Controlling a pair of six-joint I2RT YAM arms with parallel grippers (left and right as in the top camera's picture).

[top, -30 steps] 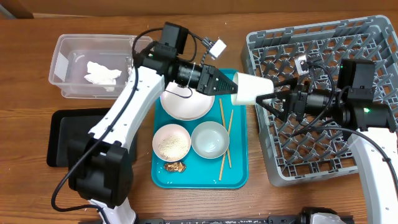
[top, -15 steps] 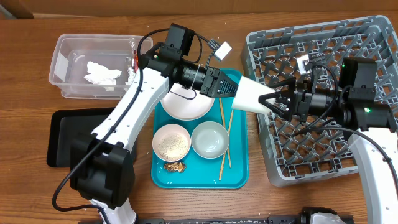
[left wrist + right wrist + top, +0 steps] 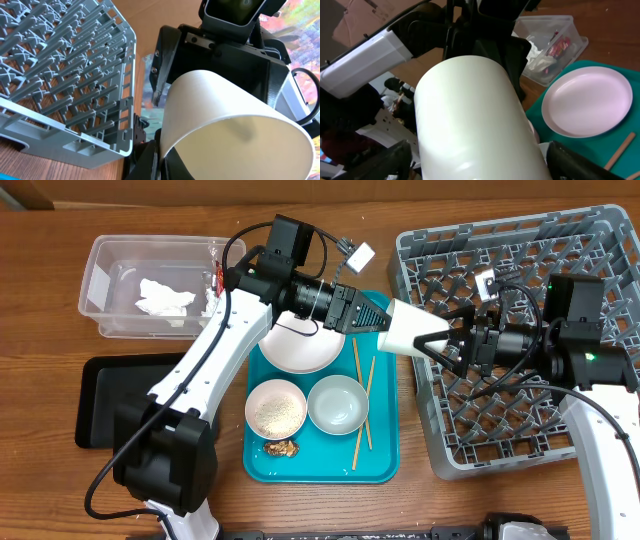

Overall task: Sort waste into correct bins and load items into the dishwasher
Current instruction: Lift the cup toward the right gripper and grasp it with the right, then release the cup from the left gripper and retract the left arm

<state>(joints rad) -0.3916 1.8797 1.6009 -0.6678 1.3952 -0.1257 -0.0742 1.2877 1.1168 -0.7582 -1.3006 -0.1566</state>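
Left gripper (image 3: 376, 321) pinches cup (image 3: 406, 329); right gripper (image 3: 441, 345) jaws wide, straddling its base. Centre cup between jaws, close firmly, then left releases.

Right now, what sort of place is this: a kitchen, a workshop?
Probably a robot test bench staged as a dish-clearing station, not a real kitchen: a wooden table carries a grey dish rack, a teal tray with a white plate, and a clear tub holding tissue.

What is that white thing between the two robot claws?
A small white cup, spanning the gap from the left gripper to the right gripper; the overhead view shows it best.
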